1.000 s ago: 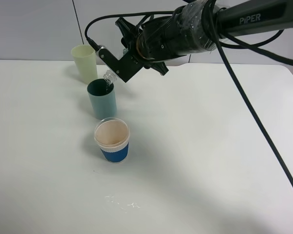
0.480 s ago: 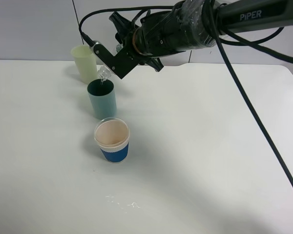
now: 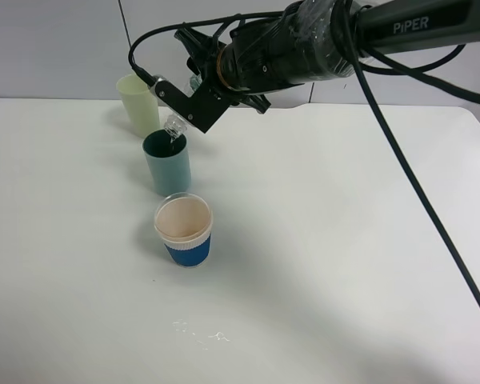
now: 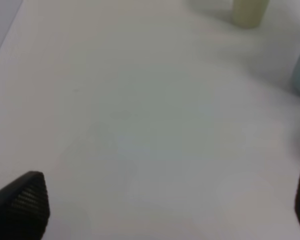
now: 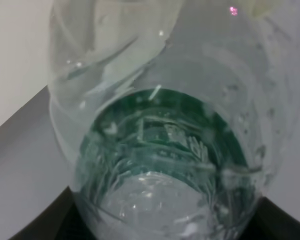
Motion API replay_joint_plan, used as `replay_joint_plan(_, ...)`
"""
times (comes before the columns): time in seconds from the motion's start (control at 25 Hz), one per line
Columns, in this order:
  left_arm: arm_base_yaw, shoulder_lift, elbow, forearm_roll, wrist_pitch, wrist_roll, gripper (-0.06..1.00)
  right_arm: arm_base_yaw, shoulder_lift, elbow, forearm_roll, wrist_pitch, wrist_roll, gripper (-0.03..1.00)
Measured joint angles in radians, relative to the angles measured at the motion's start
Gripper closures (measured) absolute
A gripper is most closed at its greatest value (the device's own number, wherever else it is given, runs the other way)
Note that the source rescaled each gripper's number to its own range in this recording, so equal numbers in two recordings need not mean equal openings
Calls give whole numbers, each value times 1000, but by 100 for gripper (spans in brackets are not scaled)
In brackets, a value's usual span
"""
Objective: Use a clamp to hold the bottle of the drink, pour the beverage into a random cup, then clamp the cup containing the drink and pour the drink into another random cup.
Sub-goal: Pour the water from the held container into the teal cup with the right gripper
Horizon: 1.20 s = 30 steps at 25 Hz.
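left gripper (image 4: pixel 162 207): jaws wide apart over bare table (image 4: pixel 140 100), holding nothing. exterior view, upper left: pale yellow-green tumbler (image 3: pixel 138 104). just right of and below it, the teal tumbler (image 3: pixel 167 164), upright. bottle (image 3: pixel 174 126) is tilted mouth-down right above the teal rim, clamped in the closed right gripper (image 3: pixel 186 106). blue-banded cup (image 3: pixel 184 230) is left of centre, below the teal tumbler, not touching. pour stream: cannot tell.
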Motion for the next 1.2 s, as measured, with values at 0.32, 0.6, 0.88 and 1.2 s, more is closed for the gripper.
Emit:
replay_joint_plan(0.32,0,0,0,0,0,0,-6,0,0,0,-2,0,-46,97)
replay_joint_plan(0.6,0,0,0,0,0,0,-6,0,0,0,-5,0,-49,97)
replay_joint_plan(0.88,0,0,0,0,0,0,-6,0,0,0,-15,0,-49,97)
replay_joint_plan(1.2,0,0,0,0,0,0,-6,0,0,0,-25,0,-71,97)
